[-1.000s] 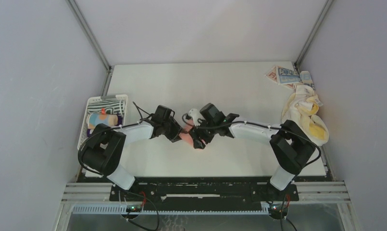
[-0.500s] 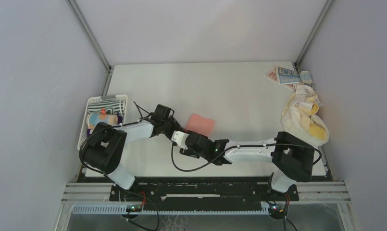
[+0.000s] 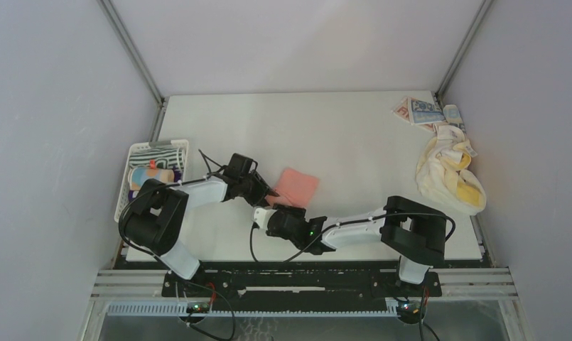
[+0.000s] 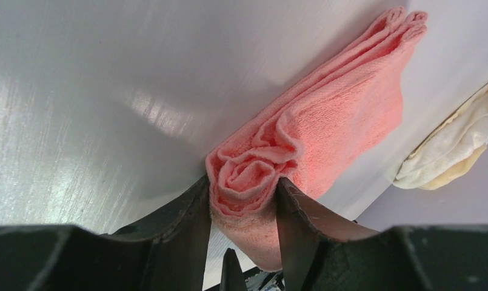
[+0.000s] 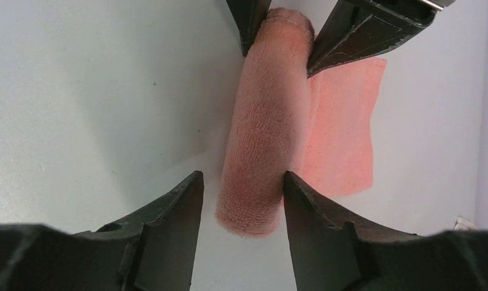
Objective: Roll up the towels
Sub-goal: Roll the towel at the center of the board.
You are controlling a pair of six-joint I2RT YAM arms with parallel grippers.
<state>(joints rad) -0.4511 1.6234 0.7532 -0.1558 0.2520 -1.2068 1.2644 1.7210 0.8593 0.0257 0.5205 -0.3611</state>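
A salmon-pink towel (image 3: pixel 297 186) lies part rolled on the white table, its flat tail spread to the right. My left gripper (image 3: pixel 260 192) is part open around the far end of the roll (image 4: pixel 247 176), with the spiral showing between its fingers. My right gripper (image 5: pixel 242 176) is open and straddles the roll's near end (image 5: pixel 265 121). Its right finger touches the cloth and its left finger stands apart. In the top view it (image 3: pixel 268 210) sits just in front of the left gripper. The flat tail (image 5: pixel 344 127) lies right of the roll.
A cream-yellow towel heap (image 3: pixel 450 174) and a blue-printed towel (image 3: pixel 421 111) lie at the table's right edge. A white slotted basket (image 3: pixel 128 158) at the left holds a striped towel (image 3: pixel 158 153) and rolled towels (image 3: pixel 151 177).
My right arm has swung round near the table's middle, and its gripper now sits at the roll's near end. The pink towel went from bunched between the grippers to lying on the table.
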